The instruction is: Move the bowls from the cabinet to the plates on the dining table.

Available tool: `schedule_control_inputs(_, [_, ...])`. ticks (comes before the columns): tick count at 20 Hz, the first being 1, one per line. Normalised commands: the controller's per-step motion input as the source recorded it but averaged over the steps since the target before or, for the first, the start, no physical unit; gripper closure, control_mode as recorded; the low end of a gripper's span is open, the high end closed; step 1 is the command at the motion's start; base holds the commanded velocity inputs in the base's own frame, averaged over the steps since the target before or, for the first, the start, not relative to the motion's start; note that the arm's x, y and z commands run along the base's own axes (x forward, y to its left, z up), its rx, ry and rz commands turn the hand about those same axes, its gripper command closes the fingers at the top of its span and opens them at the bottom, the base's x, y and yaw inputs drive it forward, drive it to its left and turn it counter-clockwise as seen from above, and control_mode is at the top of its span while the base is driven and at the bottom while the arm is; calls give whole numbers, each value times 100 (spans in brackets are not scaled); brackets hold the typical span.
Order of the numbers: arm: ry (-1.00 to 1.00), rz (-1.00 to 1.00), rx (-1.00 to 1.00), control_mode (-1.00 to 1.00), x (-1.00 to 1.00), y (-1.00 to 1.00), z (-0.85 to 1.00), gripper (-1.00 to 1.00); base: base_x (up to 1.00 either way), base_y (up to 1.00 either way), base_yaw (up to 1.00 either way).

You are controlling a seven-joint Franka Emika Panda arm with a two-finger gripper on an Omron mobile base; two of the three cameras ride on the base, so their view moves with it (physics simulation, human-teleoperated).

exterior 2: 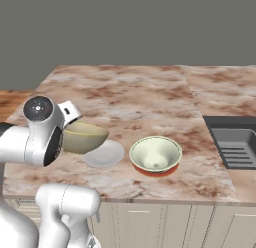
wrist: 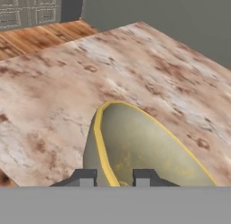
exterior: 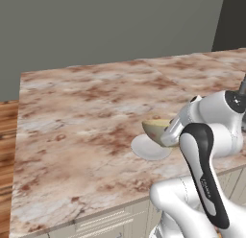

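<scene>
My gripper (wrist: pixel 113 178) is shut on the rim of the olive-tan bowl (wrist: pixel 144 146) with the yellowish rim. The bowl (exterior 2: pixel 85 137) hangs tilted just above a small white plate (exterior 2: pixel 106 154) near the front edge of the dining table (exterior 2: pixel 130 92). From the left, the bowl (exterior: pixel 156 129) overlaps the plate (exterior: pixel 149 148), and the gripper (exterior: pixel 167 135) grips its near side. The wide cream-white bowl (exterior 2: pixel 155 153) sits upright on a plate with a red-orange edge (exterior 2: pixel 156 172), right of the white plate. The cabinet is out of view.
A dark sink (exterior 2: pixel 235 142) is set into the counter at the right. Wooden floor (exterior: pixel 7 150) lies past the table's left edge. Cream drawer fronts (exterior: pixel 96 222) run under the front edge. Panelled fronts (wrist: pixel 27 8) stand far off.
</scene>
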Motion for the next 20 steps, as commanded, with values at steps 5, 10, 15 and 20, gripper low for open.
schedule_control_inputs(5, [-22,1,0,-100,0,0,-56,100,0,0,0])
schedule_control_inputs(10, [-26,0,0,-100,0,0,-58,100,0,0,0])
schedule_control_inputs(15, [-12,0,0,-100,2,0,-86,100,0,0,0])
schedule_control_inputs(20, [-5,-12,0,-100,8,10,-42,100,0,0,0])
